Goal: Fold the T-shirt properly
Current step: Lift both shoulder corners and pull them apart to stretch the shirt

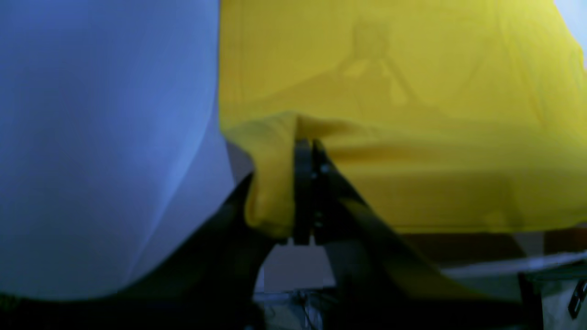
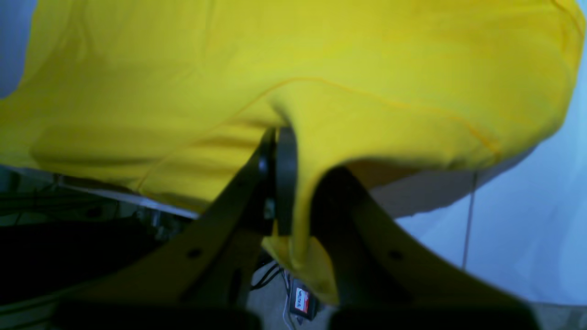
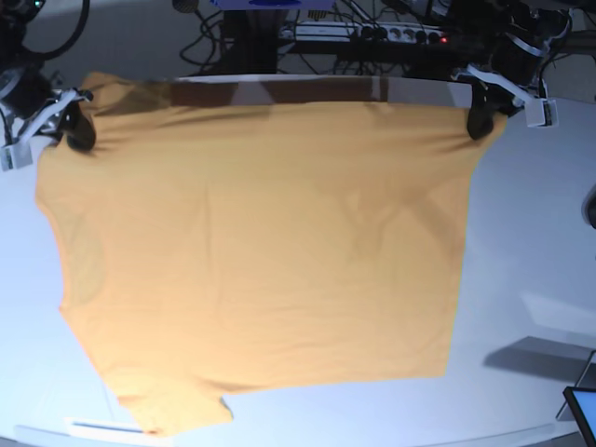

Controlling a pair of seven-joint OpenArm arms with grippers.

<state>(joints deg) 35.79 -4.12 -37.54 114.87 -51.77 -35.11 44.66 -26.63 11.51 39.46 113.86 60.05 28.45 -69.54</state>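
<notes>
The orange-yellow T-shirt (image 3: 261, 242) is stretched out wide over the white table (image 3: 531, 242) in the base view. Its far edge is lifted and held at both corners. My left gripper (image 3: 480, 121) is shut on the far right corner. The left wrist view shows its black fingers (image 1: 303, 183) pinching a bunched fold of the T-shirt (image 1: 412, 114), with my left gripper (image 1: 305, 144) closed tight. My right gripper (image 3: 79, 130) is shut on the far left corner. In the right wrist view my right gripper (image 2: 279, 137) clamps the T-shirt (image 2: 321, 59), and cloth drapes down between the fingers.
Cables and a power strip (image 3: 372, 33) lie behind the table's far edge. A dark screen corner (image 3: 582, 410) stands at the front right. A thin white strip (image 3: 102, 428) lies by the T-shirt's near left corner.
</notes>
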